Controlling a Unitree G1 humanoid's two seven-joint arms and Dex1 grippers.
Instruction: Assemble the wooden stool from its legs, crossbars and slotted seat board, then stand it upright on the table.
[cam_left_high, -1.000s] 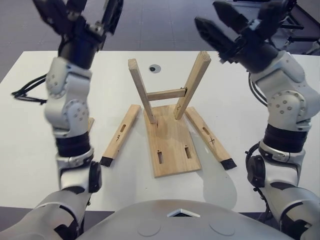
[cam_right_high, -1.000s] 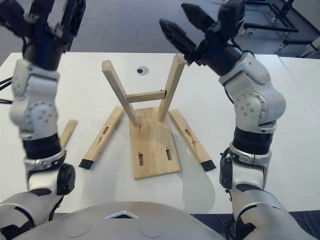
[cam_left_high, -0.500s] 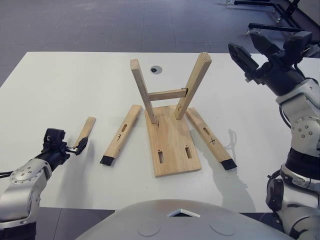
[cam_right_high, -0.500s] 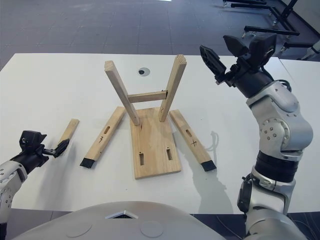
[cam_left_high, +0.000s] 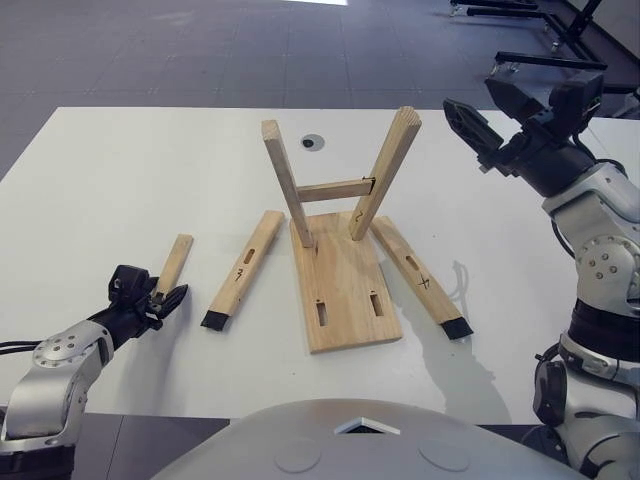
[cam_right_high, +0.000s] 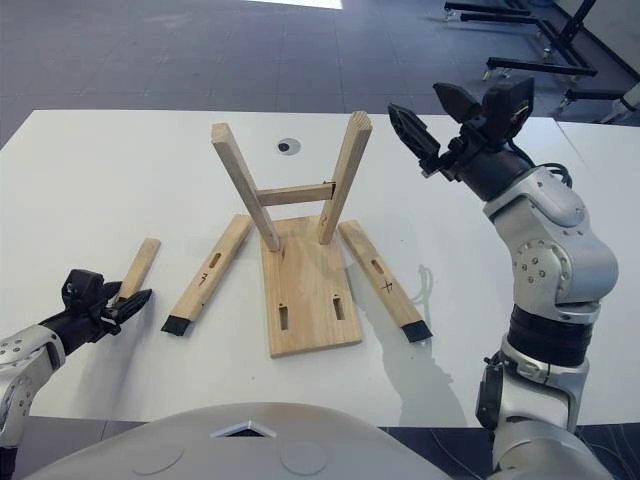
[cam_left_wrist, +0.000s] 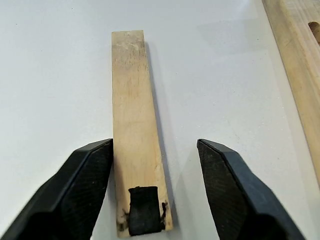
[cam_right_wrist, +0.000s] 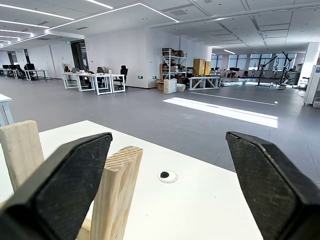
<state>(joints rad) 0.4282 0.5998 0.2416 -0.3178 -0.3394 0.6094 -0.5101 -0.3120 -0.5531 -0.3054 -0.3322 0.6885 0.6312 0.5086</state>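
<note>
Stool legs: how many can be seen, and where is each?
4. The left standing leg and right standing leg rise tilted from the seat board, joined by a crossbar. The left loose leg and right loose leg lie flat beside the board. None looks hidden.

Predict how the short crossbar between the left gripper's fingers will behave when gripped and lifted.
The crossbar looks like solid wood, so probably stiff and light. It is flat-sided, so it should slide rather than roll. If held at its dark end by the left gripper, it may tilt.
</note>
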